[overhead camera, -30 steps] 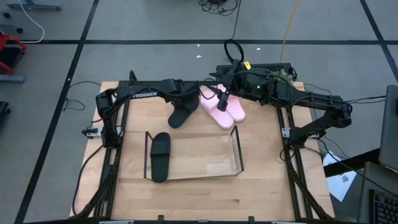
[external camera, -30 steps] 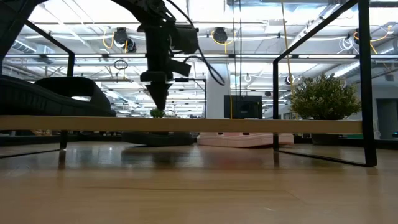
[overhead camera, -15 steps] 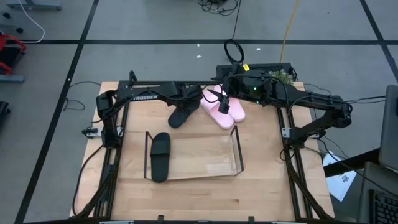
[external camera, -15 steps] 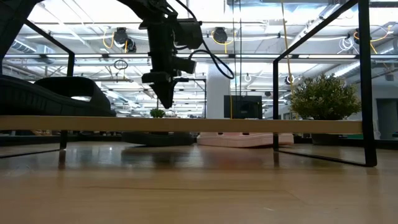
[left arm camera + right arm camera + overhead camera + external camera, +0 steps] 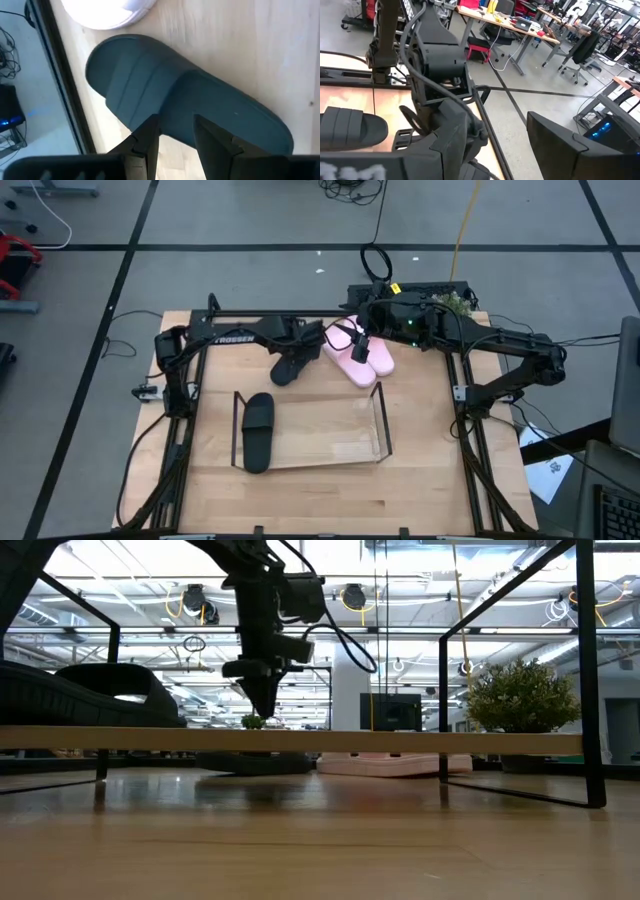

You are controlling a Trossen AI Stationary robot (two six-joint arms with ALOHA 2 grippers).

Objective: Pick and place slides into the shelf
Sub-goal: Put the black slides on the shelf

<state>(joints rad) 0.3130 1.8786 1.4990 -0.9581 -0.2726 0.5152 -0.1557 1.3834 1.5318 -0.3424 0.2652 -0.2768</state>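
Left end effector (image 5: pixel 176 142) at unchanged height over loose black slide (image 5: pixel 180 112), fingers parted, tips cropped, right end effector's state hidden

Left gripper (image 5: pixel 262 700): about as high as 0.5 s ago, above loose black slide (image 5: pixel 290 366); slides unmoved.

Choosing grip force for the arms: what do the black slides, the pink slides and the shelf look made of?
Black slides: probably moulded foam or rubber, matte; smooth one-piece strap and sole, no shine. Pink slides: likely the same moulded stuff, pale and matte, though seen small. Shelf: clear plastic, apparently hard, since the wooden table shows through; thin dark end frames look like metal wire.
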